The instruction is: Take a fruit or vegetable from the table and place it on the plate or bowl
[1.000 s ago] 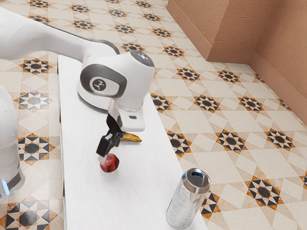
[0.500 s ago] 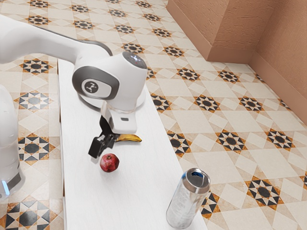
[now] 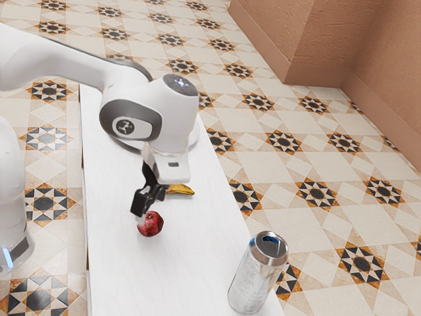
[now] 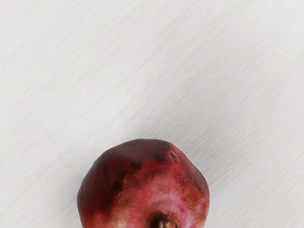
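Exterior view: our gripper (image 3: 146, 203) hangs just above the pomegranate (image 3: 150, 224) on the white table (image 3: 191, 263), jaws seemingly spread, touching nothing. Wrist view: the pomegranate (image 4: 143, 185) sits under our hand; it looks firm, weighty and prone to roll, so we would grip across its widest middle.

Just under the black gripper (image 3: 146, 201) is a dark red pomegranate (image 3: 150, 224), mottled brownish with black specks. The banana (image 3: 179, 189) beside the gripper is yellow with dark ends. The table (image 3: 197, 263) is white and faintly streaked, the can (image 3: 258, 271) silver, and the floor (image 3: 316, 151) cream with dark star tiles.
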`<move>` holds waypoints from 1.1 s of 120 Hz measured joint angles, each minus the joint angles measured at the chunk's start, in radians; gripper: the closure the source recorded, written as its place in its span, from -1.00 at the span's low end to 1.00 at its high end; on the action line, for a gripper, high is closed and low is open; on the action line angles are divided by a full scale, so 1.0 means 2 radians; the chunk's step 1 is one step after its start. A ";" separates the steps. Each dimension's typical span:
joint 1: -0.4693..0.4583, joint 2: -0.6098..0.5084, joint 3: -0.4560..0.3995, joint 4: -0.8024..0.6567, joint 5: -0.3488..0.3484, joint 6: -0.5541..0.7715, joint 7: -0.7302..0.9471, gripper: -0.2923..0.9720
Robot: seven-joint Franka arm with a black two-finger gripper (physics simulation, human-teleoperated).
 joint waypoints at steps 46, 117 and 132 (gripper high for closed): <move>-0.001 -0.001 -0.004 -0.020 -0.007 0.034 0.000 -0.54; -0.001 0.008 -0.021 -0.044 -0.032 0.064 0.000 -0.54; -0.001 0.009 -0.024 -0.048 -0.036 0.070 0.000 -0.54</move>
